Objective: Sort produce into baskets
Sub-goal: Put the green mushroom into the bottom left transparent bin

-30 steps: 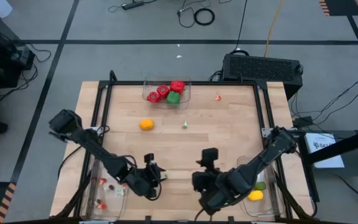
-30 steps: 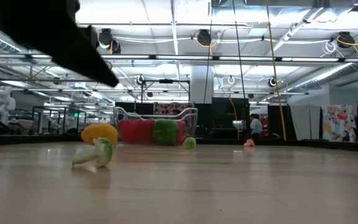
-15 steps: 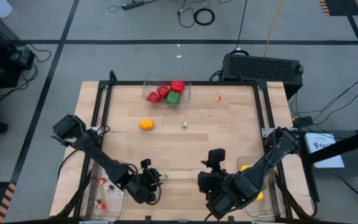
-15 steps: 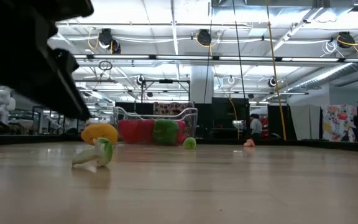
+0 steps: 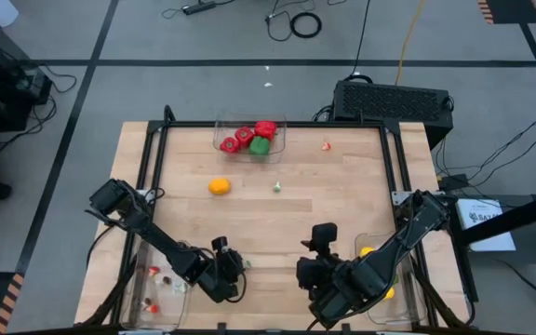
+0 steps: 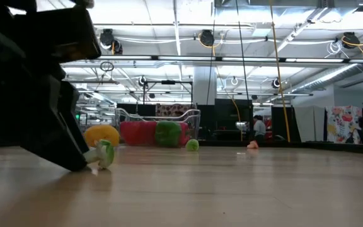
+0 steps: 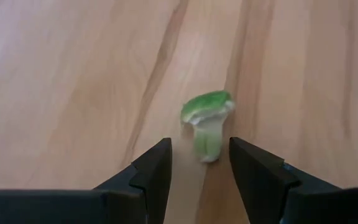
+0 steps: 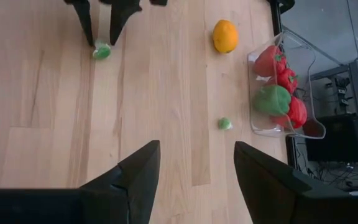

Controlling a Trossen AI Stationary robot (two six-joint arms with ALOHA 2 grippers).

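A small green-and-white toy vegetable bit (image 7: 206, 126) lies on its side on the wooden table (image 5: 277, 233), near the front left; it also shows in the low view (image 6: 101, 154). My left gripper (image 7: 199, 157) is open and low over the table, with one finger on either side of the bit's white stalk end; I see no touch. It also shows in the high view (image 5: 238, 270). My right gripper (image 8: 194, 163) is open and empty above the table's near middle (image 5: 311, 277).
A clear bin (image 5: 249, 138) at the far edge holds red and green peppers. An orange (image 5: 219, 186), a small green bit (image 5: 276, 188) and a red bit (image 5: 326, 145) lie loose. The near left bin (image 5: 156, 290) holds tiny red bits; the near right bin (image 5: 384, 279) holds yellow fruit.
My left gripper has come down to the table by the green-and-white bit, which has stayed where it was. My right gripper has shifted slightly toward the table's right edge.
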